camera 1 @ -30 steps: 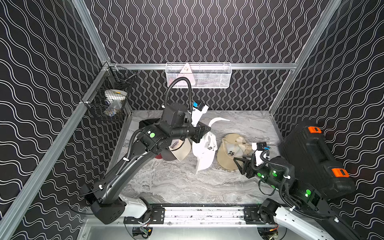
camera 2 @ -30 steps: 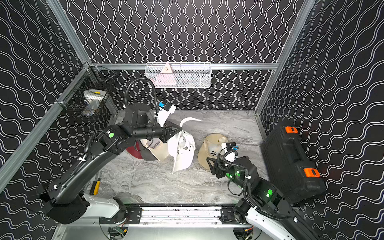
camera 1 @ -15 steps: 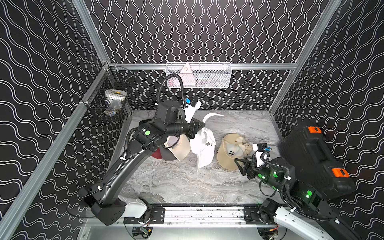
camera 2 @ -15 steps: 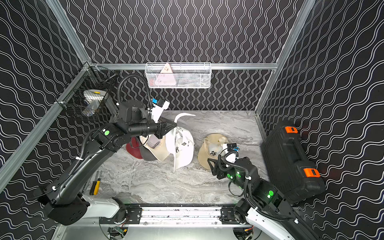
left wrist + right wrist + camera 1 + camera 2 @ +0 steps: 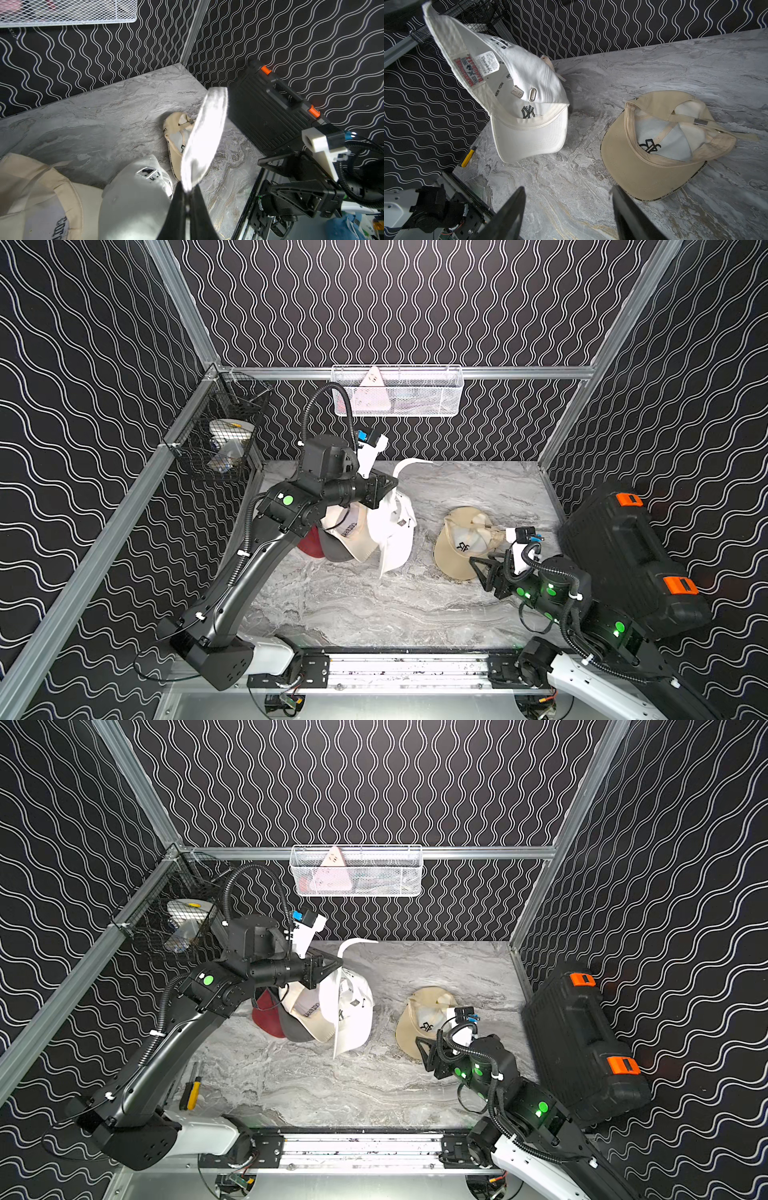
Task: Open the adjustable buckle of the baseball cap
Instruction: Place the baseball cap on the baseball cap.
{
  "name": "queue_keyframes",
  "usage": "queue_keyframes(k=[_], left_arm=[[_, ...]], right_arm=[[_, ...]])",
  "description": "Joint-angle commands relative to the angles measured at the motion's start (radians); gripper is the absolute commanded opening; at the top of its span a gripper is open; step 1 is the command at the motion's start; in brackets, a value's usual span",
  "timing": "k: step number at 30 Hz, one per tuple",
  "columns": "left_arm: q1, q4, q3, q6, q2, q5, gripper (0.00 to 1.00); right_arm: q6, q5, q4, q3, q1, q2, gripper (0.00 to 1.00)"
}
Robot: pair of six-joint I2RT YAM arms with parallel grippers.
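Strap [image 5: 205, 135] of white cap [image 5: 395, 533] clamped by left gripper [image 5: 188, 194].
Right gripper [image 5: 568, 190], jaws apart and empty, hovers away from the white cap, tan cap [image 5: 654, 166] lying between.

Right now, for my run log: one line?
left gripper shut on white cap strap | right gripper open | beige cap not held

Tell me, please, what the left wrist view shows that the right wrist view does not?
Only the left wrist view shows the black case, the white basket and the strap's free end above the shut left claw. Only the right wrist view shows the white cap's inside with its labels and buckle and a yellow tool. Both show the white cap, the tan cap and the table.
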Motion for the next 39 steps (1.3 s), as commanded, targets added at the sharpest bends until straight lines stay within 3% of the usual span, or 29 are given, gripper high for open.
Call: queue_keyframes(k=[1,20,31,39], left_arm=[[0.033,0.054,-0.006,-0.017,0.005,0.031,0.0],[0.321,0.21,-0.135,-0.161,0.006,0.189,0.0],[0.51,0.297,-0.247,-0.29,-0.001,0.22,0.0],[0.59,0.317,-0.306,-0.324,0.011,0.207,0.0]], right_arm=[[-0.001,0.017,0.002,-0.001,-0.001,-0.002,0.67],[-0.005,0.027,-0.001,-0.002,0.0,-0.005,0.67],[-0.01,0.033,-0.014,0.005,0.0,-0.007,0.68],[-0.014,0.032,-0.012,0.007,-0.001,0.0,0.68]])
